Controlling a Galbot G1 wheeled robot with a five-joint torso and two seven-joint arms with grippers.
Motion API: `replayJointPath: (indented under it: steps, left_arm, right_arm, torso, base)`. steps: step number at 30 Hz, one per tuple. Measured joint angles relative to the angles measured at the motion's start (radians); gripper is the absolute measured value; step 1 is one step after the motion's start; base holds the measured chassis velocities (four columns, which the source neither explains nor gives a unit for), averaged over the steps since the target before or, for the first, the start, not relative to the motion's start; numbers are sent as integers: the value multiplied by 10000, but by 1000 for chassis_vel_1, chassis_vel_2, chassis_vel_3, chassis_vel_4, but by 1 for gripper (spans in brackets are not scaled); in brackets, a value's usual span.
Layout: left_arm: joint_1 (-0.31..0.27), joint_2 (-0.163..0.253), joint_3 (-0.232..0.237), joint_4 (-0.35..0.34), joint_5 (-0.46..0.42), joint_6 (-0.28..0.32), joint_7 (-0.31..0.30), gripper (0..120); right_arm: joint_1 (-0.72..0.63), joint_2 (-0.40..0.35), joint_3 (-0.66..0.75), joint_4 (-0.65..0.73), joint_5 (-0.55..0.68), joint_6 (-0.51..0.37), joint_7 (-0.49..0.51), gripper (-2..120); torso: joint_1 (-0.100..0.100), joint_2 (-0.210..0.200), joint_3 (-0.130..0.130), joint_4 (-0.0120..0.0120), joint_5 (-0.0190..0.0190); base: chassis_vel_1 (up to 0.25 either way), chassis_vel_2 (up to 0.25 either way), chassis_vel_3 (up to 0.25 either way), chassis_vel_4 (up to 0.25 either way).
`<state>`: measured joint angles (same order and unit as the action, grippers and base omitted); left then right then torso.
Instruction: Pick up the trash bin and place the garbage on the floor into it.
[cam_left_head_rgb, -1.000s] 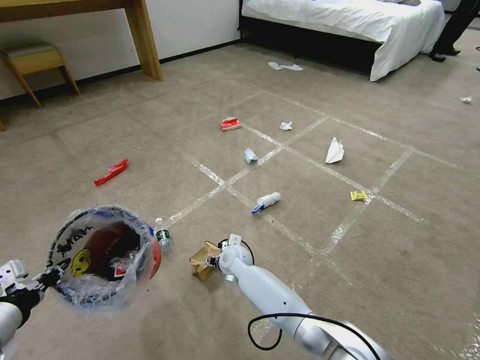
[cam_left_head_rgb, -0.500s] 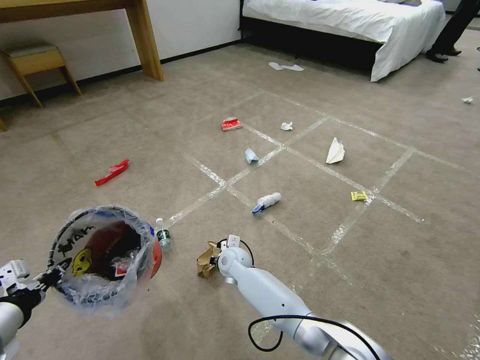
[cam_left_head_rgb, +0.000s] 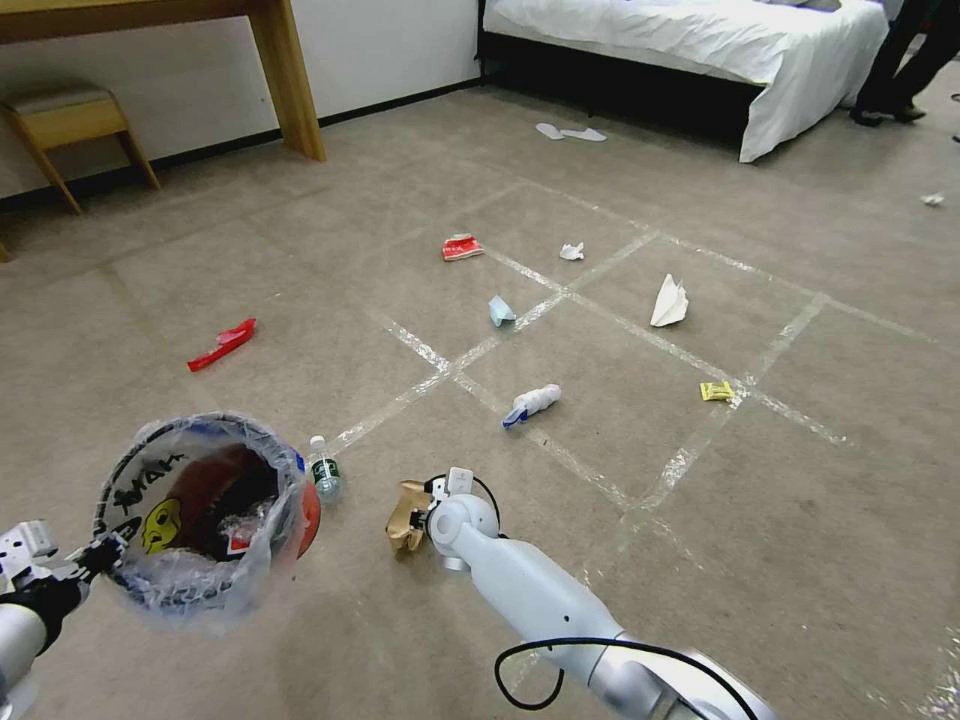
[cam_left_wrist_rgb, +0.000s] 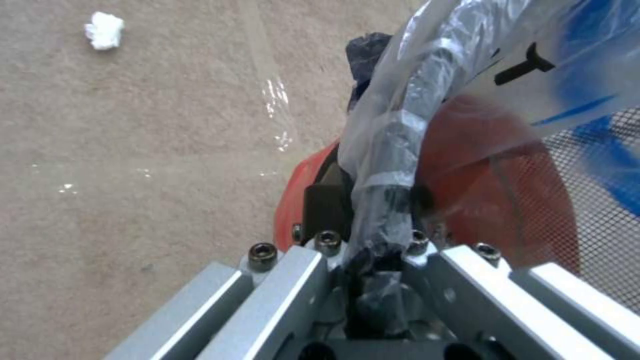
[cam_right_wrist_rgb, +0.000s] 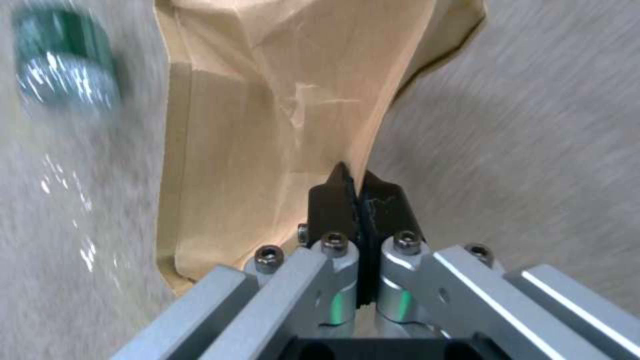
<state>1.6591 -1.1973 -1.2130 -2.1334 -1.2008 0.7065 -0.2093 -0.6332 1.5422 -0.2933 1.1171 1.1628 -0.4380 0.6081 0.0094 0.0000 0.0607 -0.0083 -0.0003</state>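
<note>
Left gripper (cam_left_wrist_rgb: 373, 220) fingers clamp the trash bin (cam_left_head_rgb: 205, 510) rim; wrappers inside, hard to identify. Right gripper (cam_right_wrist_rgb: 360, 192) fingers pinch the brown paper bag (cam_right_wrist_rgb: 280, 115), top cut off.

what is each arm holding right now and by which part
The left pincer grips the trash bin by its bag-covered rim; the right pincer pinches the brown paper bag at its edge.

The right arm (cam_left_head_rgb: 540, 590) is smooth white with a black cable looped beside it. Both grippers have silver metal bars, small dark screws and black fingertips (cam_right_wrist_rgb: 333, 200).
</note>
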Motion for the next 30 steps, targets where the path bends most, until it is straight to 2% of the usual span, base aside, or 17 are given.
replayJointPath:
  steps: [2,6,9,13,15,16,19,23,30]
  left_arm:
    - [-81,14,59,-1,-6,-1,-15,0]
    - [-135,21,113,-1,-13,0,-31,0]
    - [-292,39,235,-32,-41,23,-68,0]
    - [-343,62,269,-67,-86,38,-83,0]
    - [-442,135,333,-67,-155,71,-156,0]
    - [-442,135,333,-67,-155,71,-156,0]
    - [-559,204,404,-6,-238,94,-250,0]
    - [-650,358,451,104,-408,135,-380,0]
    - [-751,526,522,190,-548,174,-485,0]
  right_arm:
    - [-38,-779,115,1315,161,100,28,0]
    - [-40,-1301,239,2325,298,226,48,0]
    - [4,-2381,565,4367,615,585,-151,0]
    - [65,-2870,667,5273,680,852,-378,0]
    - [241,-3588,732,6364,747,1401,-886,0]
    - [241,-3588,732,6364,747,1401,-886,0]
    - [514,-4215,680,7151,741,2020,-1590,0]
    - [965,-4466,377,7702,743,2915,-2775,0]
    - [2059,-4248,-638,8050,1172,3586,-3755,0]
  torso:
    - [0,0,-1,-2,3]
    - [0,0,-2,0,3]
    - [0,0,-2,-1,5]
    - [0,0,-3,1,5]
    - [0,0,-3,1,5]
    - [0,0,-3,1,5]
    - [0,0,-3,-2,5]
    - [0,0,-3,0,5]
    - [0,0,-2,0,3]
  base:
    - [0,0,0,0]
    - [0,0,0,0]
    - [0,0,0,0]
    - [0,0,0,0]
    - [0,0,0,0]
    - [0,0,0,0]
    - [0,0,0,0]
    - [0,0,0,0]
    - [0,0,0,0]
